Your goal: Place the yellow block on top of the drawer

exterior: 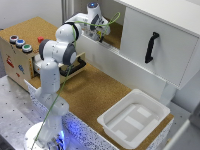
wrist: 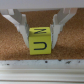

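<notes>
One cork-topped counter (exterior: 100, 92) spans the scene, drawer (exterior: 75, 67) box at the exterior view's left, tool (exterior: 98, 31) far back pinching the yellow block (wrist: 40, 41) between both fingers (wrist: 21, 26); best lift clear, carry level, lower squarely onto the box top before spreading.

Bright, even light is filling the exterior view, but the whole picture is looking soft and a bit blurry. A blue glow is shining at the white robot arm's round base (exterior: 47, 135). The big white cabinet door (exterior: 160, 42) is looking very bright. In the wrist view, the yellow cube block (wrist: 40, 42) is showing blurry, and a dark shadow is sitting under it on the brown cork floor (wrist: 12, 47).
</notes>
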`<act>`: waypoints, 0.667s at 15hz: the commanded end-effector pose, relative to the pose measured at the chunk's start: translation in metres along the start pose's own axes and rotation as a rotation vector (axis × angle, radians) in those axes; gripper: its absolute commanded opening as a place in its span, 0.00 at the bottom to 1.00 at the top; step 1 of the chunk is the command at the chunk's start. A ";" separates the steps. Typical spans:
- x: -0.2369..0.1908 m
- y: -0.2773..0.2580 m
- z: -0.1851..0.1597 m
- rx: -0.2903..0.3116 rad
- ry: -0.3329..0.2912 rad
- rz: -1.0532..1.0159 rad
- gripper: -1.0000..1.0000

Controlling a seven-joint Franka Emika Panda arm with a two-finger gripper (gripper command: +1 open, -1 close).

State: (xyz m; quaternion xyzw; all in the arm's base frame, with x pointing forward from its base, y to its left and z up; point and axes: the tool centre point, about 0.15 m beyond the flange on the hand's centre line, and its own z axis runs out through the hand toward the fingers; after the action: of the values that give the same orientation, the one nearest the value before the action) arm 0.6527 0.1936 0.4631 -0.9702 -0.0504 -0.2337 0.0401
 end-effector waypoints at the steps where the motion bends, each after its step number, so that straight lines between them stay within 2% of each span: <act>1: -0.051 -0.012 -0.051 -0.002 0.018 -0.010 0.00; 3: -0.086 -0.024 -0.071 0.007 0.038 -0.030 0.00; 6: -0.137 -0.045 -0.098 0.027 0.029 -0.065 0.00; 10: -0.196 -0.080 -0.114 0.066 -0.012 -0.120 0.00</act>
State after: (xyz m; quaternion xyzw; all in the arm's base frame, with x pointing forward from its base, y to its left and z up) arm 0.5211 0.2304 0.4964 -0.9826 -0.0835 -0.1623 0.0348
